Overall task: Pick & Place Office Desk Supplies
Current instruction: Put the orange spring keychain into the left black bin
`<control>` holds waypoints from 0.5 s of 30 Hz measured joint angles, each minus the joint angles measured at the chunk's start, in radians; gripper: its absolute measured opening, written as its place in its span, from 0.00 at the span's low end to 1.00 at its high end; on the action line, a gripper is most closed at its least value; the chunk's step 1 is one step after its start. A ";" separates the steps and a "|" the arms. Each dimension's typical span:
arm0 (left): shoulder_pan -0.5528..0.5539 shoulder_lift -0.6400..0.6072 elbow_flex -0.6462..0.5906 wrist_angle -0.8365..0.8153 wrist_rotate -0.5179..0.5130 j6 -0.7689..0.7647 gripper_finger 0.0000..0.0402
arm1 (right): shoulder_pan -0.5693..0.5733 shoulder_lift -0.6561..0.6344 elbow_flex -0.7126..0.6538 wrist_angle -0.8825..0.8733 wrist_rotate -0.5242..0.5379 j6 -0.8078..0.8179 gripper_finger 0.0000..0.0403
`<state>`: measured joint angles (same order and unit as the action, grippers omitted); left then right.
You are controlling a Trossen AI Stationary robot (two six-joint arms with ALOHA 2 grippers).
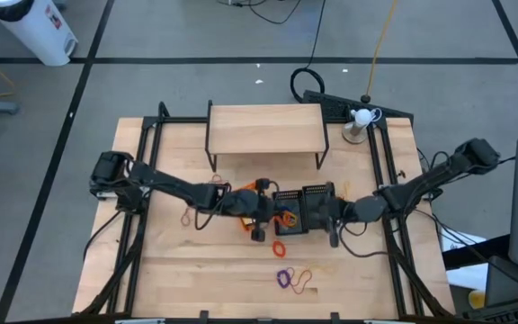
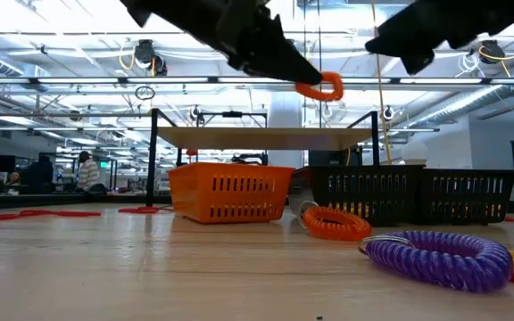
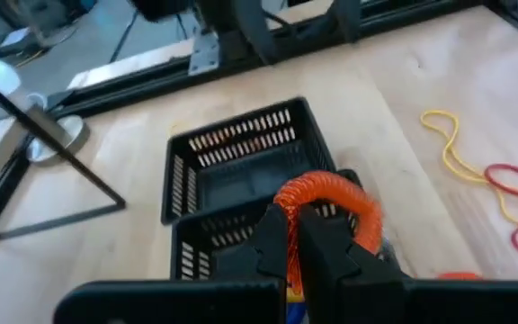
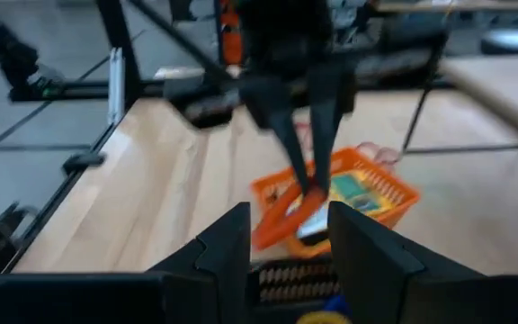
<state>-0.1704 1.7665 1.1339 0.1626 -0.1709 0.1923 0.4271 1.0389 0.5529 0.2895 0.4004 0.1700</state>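
Pale wooden tabletop (image 1: pixel 196 270) fills the high view, with grey floor around it. Near its middle, the left gripper (image 3: pixel 292 236) is pinched shut on an orange coiled band (image 3: pixel 329 202), holding it in the air above the black mesh trays (image 3: pixel 241 175); the lower part of the coil is hidden behind the fingers. From table height the same band (image 2: pixel 321 87) hangs from the dark fingertips, clear of the table. The orange tray (image 2: pixel 230 190) stands beside the black ones, in front of the wooden shelf riser (image 1: pixel 265 128); something yellow and green lies in it, too blurred to identify. The right gripper (image 4: pixel 288 236) hovers by the black trays with its fingers apart and nothing between them. More bands lie loose on the table: an orange coil (image 2: pixel 335 222), a purple coil (image 2: pixel 440 256), and beside it a yellow thing partly cut off by the frame edge.
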 joint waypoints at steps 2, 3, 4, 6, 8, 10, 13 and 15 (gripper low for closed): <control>0.017 0.002 0.000 -0.008 0.031 0.009 0.02 | -0.022 -0.017 0.000 0.012 0.000 -0.029 0.35; 0.024 0.006 0.000 -0.002 0.043 0.009 0.02 | -0.032 -0.022 0.000 0.026 -0.002 -0.046 0.35; 0.030 0.008 0.000 -0.002 0.052 0.009 0.03 | -0.041 -0.026 0.000 0.042 -0.004 -0.064 0.35; 0.038 0.008 0.000 -0.007 0.074 0.013 0.06 | -0.054 -0.031 0.000 0.058 -0.006 -0.100 0.35; 0.048 0.008 0.000 -0.003 0.090 0.027 0.07 | -0.062 -0.030 0.000 0.057 -0.008 -0.117 0.35; 0.054 0.008 0.000 -0.016 0.098 0.043 0.08 | -0.067 -0.030 0.000 0.051 -0.008 -0.120 0.35; 0.064 0.008 0.000 -0.026 0.118 0.030 0.08 | -0.067 -0.029 0.000 0.024 -0.008 -0.116 0.35; 0.070 0.008 0.000 -0.013 0.151 0.000 0.09 | -0.067 -0.029 0.000 0.015 -0.008 -0.114 0.35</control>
<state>-0.1005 1.7748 1.1339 0.1494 -0.0194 0.1918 0.3603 1.0100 0.5533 0.3043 0.3923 0.0563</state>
